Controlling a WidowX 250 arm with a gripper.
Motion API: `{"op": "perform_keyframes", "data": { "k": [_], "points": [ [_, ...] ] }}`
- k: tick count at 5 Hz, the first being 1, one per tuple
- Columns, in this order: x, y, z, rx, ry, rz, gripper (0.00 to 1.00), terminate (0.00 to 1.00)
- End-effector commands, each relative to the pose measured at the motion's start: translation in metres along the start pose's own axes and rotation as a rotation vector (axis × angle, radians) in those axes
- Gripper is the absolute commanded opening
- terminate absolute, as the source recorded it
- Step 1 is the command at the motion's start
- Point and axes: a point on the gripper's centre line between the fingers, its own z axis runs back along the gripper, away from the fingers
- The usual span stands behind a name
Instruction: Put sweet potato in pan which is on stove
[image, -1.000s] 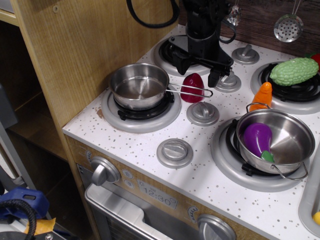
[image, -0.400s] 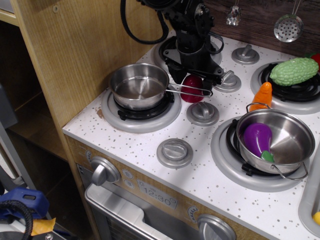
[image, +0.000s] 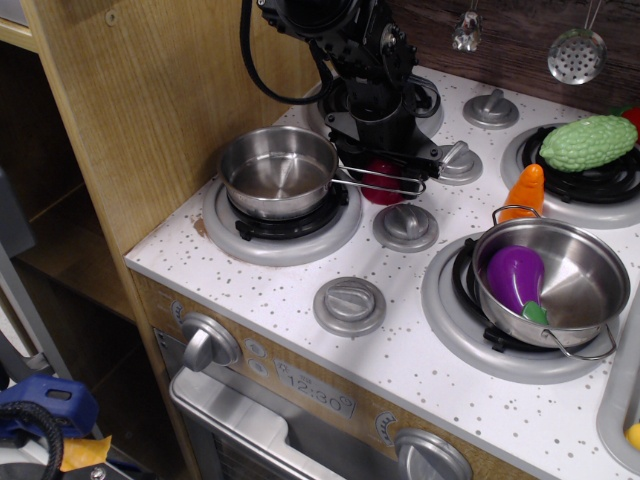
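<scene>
The dark red sweet potato (image: 381, 191) lies on the white speckled stove (image: 300, 285), just right of the pan, partly hidden by the gripper and the pan's wire handle (image: 392, 183). The small steel pan (image: 278, 172) stands empty on the front left burner. My black gripper (image: 385, 168) has come down over the sweet potato. Its jaws look spread on either side of it, and I cannot see them pressing on it.
A larger steel pot (image: 575, 300) on the front right burner holds a purple eggplant (image: 515, 275). An orange carrot (image: 526, 192) and a green bumpy vegetable (image: 588, 142) lie behind it. Grey knobs (image: 405, 226) stand near the sweet potato. A wooden wall (image: 150, 100) is on the left.
The gripper has moved down and slightly left from above the back burner until it sits over the sweet potato. The sweet potato and pan have not moved.
</scene>
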Motion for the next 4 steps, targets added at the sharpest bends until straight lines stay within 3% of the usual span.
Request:
{"op": "perform_keyframes", "data": {
  "k": [1, 3, 4],
  "points": [
    [0.026, 0.002, 0.026, 0.03, -0.058, -0.048, 0.0, 0.0],
    [0.057, 0.021, 0.075, 0.097, -0.091, -0.185, 0.0, 0.0],
    [0.053, 0.031, 0.092, 0.151, -0.064, -0.183, 0.0, 0.0]
  ]
}}
